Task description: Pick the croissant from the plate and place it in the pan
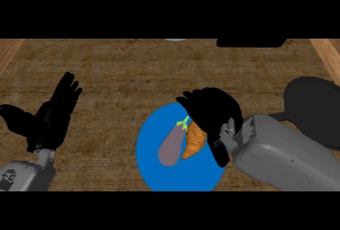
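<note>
Head view: I look steeply down on the brown wood-grain tabletop (119, 72), with the round blue plate (149, 157) in the middle.
Croissant: the orange, ridged croissant (194, 143) lies on the plate's right half. Its near end shows and its far end is hidden under my hand.
Neighbour: a dull purple aubergine with a green stalk (170, 150) lies just beside the croissant on its left; whether they touch I cannot say.
Right hand: the black right hand (211, 114) sits over the croissant's far end. I cannot tell whether it has closed on the pastry or only hovers above it.
Left hand: the black left hand (51, 119) rests at the left, fingers straight and apart, pointing up.
Pan: the dark round pan (315, 105) lies to the right of the plate, partly hidden by my grey right forearm (279, 152).
Step in hand: the grasp, as I judge it.
Doing it well: I would take the croissant across its width, from its right side, and keep clear of the aubergine. Then I would lift straight up before swinging right.
Risk: a low sideways pull could drag the aubergine or shift the plate.
</note>
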